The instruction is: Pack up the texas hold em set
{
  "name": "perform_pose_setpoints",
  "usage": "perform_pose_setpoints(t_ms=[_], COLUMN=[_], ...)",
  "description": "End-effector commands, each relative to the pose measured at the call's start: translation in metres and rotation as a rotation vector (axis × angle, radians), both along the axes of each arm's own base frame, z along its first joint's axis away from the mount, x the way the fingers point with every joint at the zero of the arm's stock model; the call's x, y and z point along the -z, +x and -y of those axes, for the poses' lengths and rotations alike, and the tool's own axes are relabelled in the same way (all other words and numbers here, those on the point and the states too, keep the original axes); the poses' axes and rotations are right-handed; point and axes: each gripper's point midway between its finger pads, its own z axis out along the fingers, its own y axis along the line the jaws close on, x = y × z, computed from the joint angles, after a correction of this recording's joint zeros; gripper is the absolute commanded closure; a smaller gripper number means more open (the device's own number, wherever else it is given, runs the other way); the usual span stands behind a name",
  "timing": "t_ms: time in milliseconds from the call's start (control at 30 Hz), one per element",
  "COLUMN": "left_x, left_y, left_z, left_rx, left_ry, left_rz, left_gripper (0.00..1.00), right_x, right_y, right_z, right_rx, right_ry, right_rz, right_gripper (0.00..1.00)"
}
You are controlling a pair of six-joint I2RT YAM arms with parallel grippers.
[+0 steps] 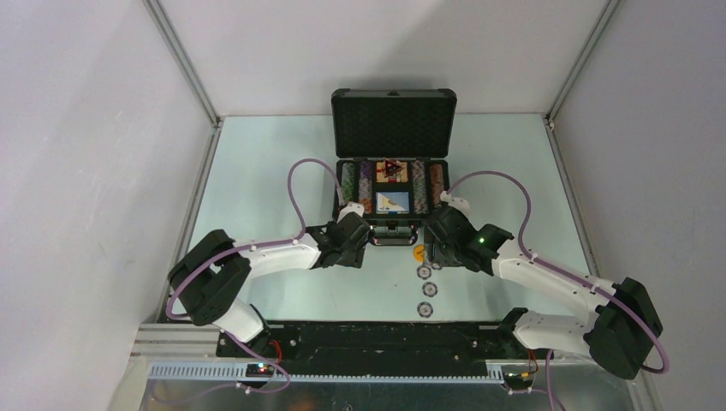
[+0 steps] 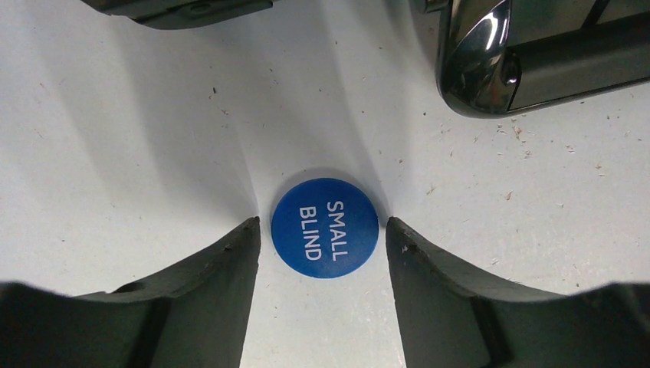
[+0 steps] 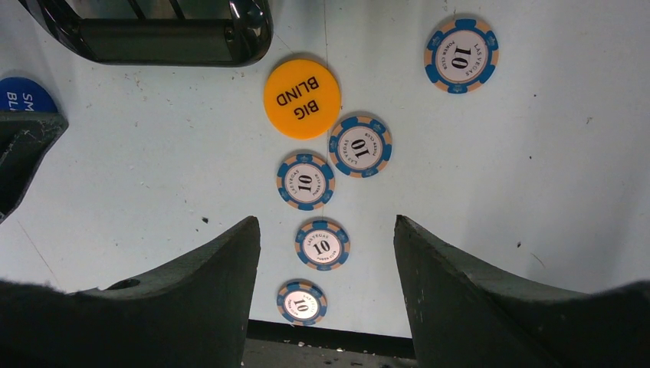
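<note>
Nearest the arm bases, small round blue-and-tan striped poker chips (each marked 10) lie in a loose line on the pale blue-green table. The line runs toward 12 o'clock and ends at a round orange button printed BIG BLIND. The right gripper hangs over these chips with its fingers wide apart, gripping nothing. At its 9 o'clock, the left gripper sits low over the table. Its dark fingers are partly spread either side of a round blue button printed SMALL BLIND, with a sliver of table showing on each side. Farther off at 12 o'clock stands the dark grey hard briefcase, open with its lid upright and rows of chips packed inside.
</note>
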Motion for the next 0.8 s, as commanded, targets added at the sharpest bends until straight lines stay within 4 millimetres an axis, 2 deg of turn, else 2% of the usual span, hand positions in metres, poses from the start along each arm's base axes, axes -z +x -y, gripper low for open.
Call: perform_pose_setpoints(t_ms=[0, 267, 533, 767], left_x=[0.026, 0.026, 0.016, -0.011], left_y=[-0.036, -0.036, -0.031, -0.012], left_z=[-0.021, -0.020, -0.020, -0.007], left_rx=[0.041, 0.050, 0.049, 0.076], left_ry=[0.095, 0.103, 0.103, 0.110], left_rz=[-0.156, -0.153, -0.127, -0.072], left_gripper=[0.37, 0.51, 0.52, 0.52], right_x=[-0.001, -0.002, -0.003, -0.004], right_y=[0.004, 0.004, 0.004, 0.003], right_z=[-0.002, 0.000, -0.002, 0.001], right_rx=[0.019, 0.025, 0.016, 0.020], right_ry=[0.008, 0.001, 0.010, 0.007], right_rz=[0.019, 0.022, 0.023, 0.025], right_gripper=[0.31, 0.31, 0.31, 0.31])
